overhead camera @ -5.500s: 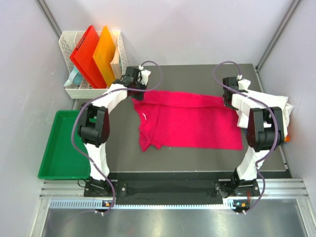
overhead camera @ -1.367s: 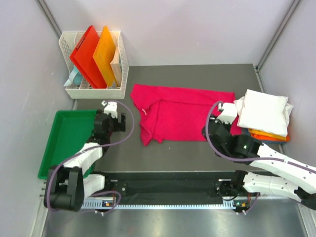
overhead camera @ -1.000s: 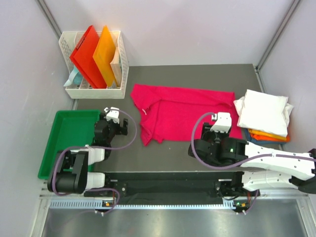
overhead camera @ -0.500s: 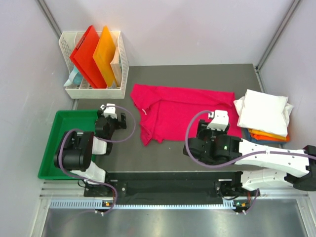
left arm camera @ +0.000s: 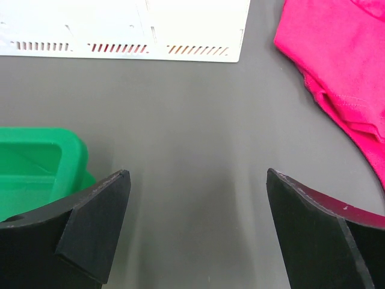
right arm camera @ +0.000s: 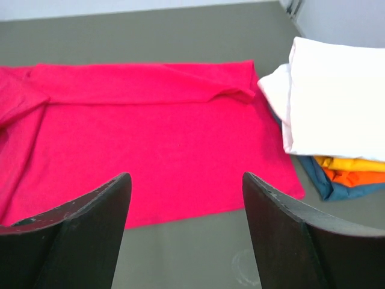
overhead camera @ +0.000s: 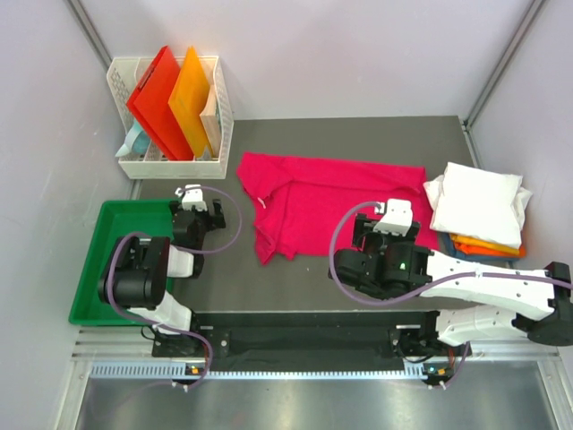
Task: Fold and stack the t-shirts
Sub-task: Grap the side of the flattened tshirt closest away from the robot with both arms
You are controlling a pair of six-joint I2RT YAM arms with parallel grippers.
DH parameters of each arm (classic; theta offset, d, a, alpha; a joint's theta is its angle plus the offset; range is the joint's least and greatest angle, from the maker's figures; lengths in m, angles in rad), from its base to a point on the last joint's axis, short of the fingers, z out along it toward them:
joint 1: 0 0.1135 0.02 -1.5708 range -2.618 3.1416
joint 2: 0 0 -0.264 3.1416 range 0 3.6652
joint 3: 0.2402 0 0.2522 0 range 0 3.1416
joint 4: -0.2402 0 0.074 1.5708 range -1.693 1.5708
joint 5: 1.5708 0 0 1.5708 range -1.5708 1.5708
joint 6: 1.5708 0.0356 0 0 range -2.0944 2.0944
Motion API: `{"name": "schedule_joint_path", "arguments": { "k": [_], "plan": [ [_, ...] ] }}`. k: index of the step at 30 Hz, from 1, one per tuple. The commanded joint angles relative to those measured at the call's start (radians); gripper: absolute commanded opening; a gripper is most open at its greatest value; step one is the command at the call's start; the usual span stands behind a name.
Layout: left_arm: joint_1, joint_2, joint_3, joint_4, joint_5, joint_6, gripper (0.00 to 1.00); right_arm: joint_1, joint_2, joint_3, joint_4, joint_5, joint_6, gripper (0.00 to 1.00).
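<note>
A bright magenta t-shirt [overhead camera: 336, 206] lies spread on the dark table, its left part bunched in folds. At the right edge sits a stack of folded t-shirts, white [overhead camera: 479, 202] on top, then orange [overhead camera: 488, 244] and blue [right arm camera: 328, 185]. My right gripper [overhead camera: 389, 235] hovers at the magenta shirt's near edge; in its wrist view the right gripper [right arm camera: 186, 176] is open and holds nothing, with the shirt [right arm camera: 150, 132] just ahead. My left gripper [overhead camera: 195, 213] stands wide open over bare table [left arm camera: 197, 174], left of the shirt [left arm camera: 343, 66].
A white basket [overhead camera: 170, 166] at the back left holds stiff red [overhead camera: 157, 98] and orange [overhead camera: 192, 98] folders. A green tray [overhead camera: 112, 269] lies beside the left arm, its corner [left arm camera: 42, 159] close to my left finger.
Both arms have drawn back from the shirt's far edge to the near side. Over the last second the right gripper slid left along the shirt's near edge and its jaws spread wider.
</note>
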Motion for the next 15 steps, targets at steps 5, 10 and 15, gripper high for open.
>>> {"name": "schedule_joint_path", "arguments": {
  "k": [5,10,15],
  "plan": [
    [0.004,0.002,0.008,0.070,-0.028,-0.018,0.99,-0.116,0.038,0.027,0.106,0.126,-0.100,0.81],
    [0.004,0.002,0.008,0.070,-0.028,-0.018,0.99,-0.165,0.018,-0.068,0.436,0.055,-0.376,0.84],
    [0.004,0.002,0.008,0.069,-0.028,-0.019,0.99,-0.210,-0.068,-0.145,0.764,-0.150,-0.671,0.87]
  ]
}}
